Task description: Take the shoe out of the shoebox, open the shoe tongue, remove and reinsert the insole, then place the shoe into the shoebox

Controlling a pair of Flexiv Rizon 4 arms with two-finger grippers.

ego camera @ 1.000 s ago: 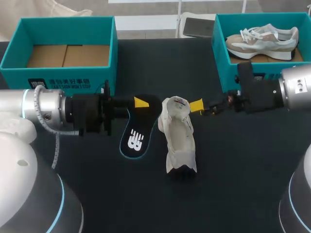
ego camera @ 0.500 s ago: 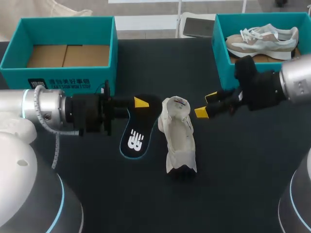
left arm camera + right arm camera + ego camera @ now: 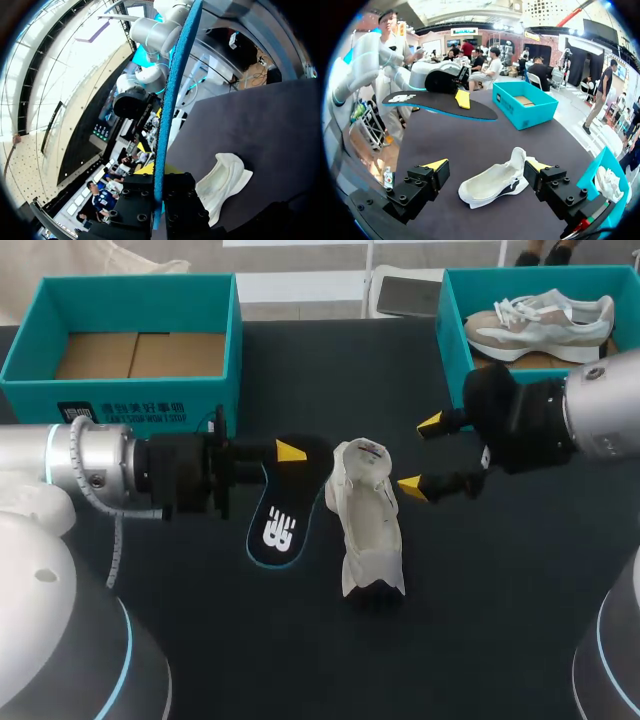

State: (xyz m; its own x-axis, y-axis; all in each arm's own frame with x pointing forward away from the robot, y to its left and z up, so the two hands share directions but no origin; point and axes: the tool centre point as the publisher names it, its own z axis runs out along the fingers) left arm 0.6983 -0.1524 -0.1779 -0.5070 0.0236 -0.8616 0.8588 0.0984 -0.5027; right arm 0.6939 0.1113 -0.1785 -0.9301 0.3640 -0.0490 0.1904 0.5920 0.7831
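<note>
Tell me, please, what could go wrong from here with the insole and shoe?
1. The left end effector grips the insole near one end only; the free end might sag or twist and miss the shoe opening.
2. The shoe lies loose on the table; the right end effector is open, not holding it, so a push may slide it.
3. Both end effectors sit near the shoe's collar and could bump.

The left arm (image 3: 100, 465) extends level from the left. The left end effector (image 3: 285, 451) grips the insole (image 3: 280, 510) edge-on between both fingers. The right arm (image 3: 600, 420) enters from the right. The right end effector (image 3: 420, 455) points leftward, its fingers spread wide apart.
</note>
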